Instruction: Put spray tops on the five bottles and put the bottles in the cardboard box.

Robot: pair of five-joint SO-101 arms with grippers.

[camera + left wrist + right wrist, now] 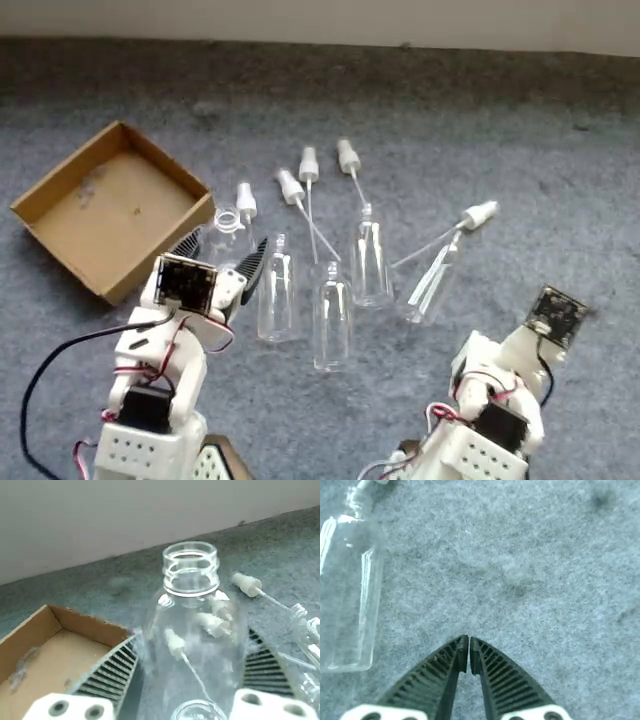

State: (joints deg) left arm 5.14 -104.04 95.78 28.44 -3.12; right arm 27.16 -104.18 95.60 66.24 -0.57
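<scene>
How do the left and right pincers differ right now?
The left pincer is spread around a clear bottle, gripping it; the right pincer is shut on nothing. The left pincer sits beside the cardboard box; the right pincer hangs over bare carpet near a lying bottle. Both have black ribbed fingers.

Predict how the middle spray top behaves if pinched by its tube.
The spray top is a small white head on a long, thin tube, so it is probably very light, and the tube likely bends or swings when lifted. Pushed, it would likely pivot around the head rather than roll, since the grey mat looks fuzzy.
</scene>
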